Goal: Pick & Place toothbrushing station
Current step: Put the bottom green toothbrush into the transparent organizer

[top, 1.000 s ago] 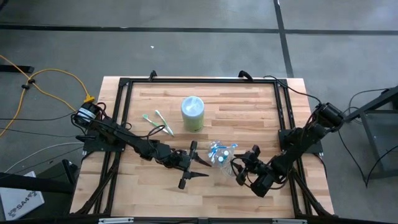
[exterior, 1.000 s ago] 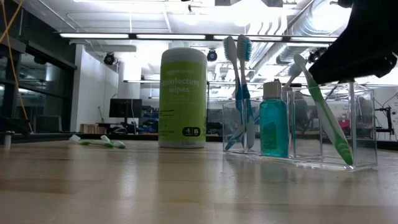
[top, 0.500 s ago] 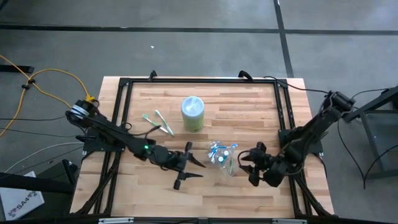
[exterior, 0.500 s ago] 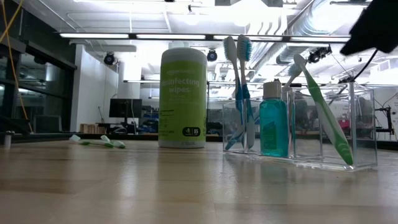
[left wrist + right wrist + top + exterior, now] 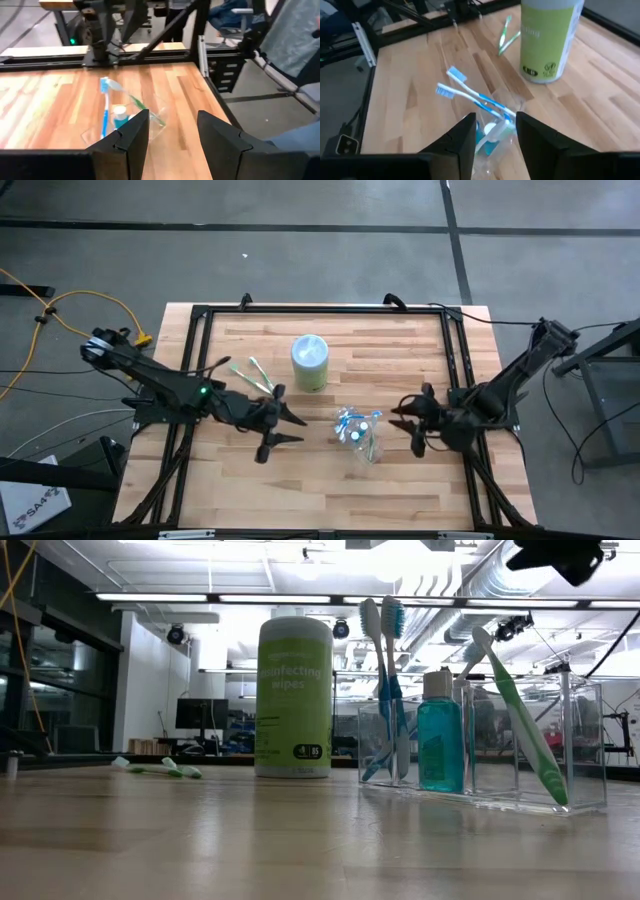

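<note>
The clear plastic container (image 5: 358, 432) stands on its base on the table at centre right. It holds two blue-white toothbrushes (image 5: 385, 690), a teal white-capped bottle (image 5: 440, 745) and a green-white toothbrush (image 5: 520, 720). The container also shows in the left wrist view (image 5: 122, 120) and the right wrist view (image 5: 492, 132). My left gripper (image 5: 298, 430) is open and empty to the container's left. My right gripper (image 5: 402, 418) is open and empty to its right. Two green-white toothbrushes (image 5: 255, 377) lie flat on the table at the far left.
A green wipes canister (image 5: 310, 362) stands upright behind the container, toward the far edge. A black frame (image 5: 320, 309) runs around the tabletop. Part of my right arm (image 5: 555, 555) shows high in the low view.
Both grippers have drawn away from the container, which stays in place. My left gripper has gone toward the table's left edge. My right gripper has gone up and toward the far right, leaving most of the low view.
</note>
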`<action>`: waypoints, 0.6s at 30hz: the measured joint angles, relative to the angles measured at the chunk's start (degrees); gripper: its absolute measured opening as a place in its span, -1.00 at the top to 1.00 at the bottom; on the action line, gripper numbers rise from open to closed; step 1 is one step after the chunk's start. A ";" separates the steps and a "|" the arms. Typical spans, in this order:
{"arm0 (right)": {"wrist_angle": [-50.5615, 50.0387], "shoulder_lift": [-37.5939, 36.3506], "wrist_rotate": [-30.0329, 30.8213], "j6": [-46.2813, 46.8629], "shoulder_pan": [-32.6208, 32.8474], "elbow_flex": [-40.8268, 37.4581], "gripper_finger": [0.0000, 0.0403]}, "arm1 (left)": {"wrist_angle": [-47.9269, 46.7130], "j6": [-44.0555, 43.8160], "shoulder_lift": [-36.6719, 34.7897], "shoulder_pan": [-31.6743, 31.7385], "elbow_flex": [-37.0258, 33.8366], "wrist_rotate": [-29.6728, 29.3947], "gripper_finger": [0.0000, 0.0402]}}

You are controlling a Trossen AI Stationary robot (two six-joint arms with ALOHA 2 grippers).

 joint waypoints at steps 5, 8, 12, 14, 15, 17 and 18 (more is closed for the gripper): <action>0.80 -2.51 0.25 -3.34 -0.32 0.00 0.45 | -0.30 1.25 -0.31 0.88 0.00 0.00 0.19; 1.19 -2.51 -0.44 -3.41 -0.32 0.00 0.48 | -1.22 2.71 -0.31 0.88 0.00 0.01 0.19; 1.30 -2.26 0.19 -3.51 -0.43 0.00 0.50 | -1.54 3.25 -0.29 0.88 0.00 0.04 0.19; 1.76 -1.92 0.19 -3.83 -0.82 0.01 0.50 | -1.58 3.71 -0.29 0.88 0.00 0.09 0.19; 2.08 -1.73 0.07 -3.85 -1.05 0.00 0.50 | -1.58 3.71 -0.29 0.88 0.00 0.11 0.19; 2.60 -1.35 0.04 -3.86 -1.57 0.00 0.50 | -1.58 3.69 -0.29 0.88 0.00 0.11 0.19; 2.75 -1.10 -0.08 -3.84 -1.80 0.00 0.50 | -1.58 3.69 -0.29 0.88 0.00 0.13 0.19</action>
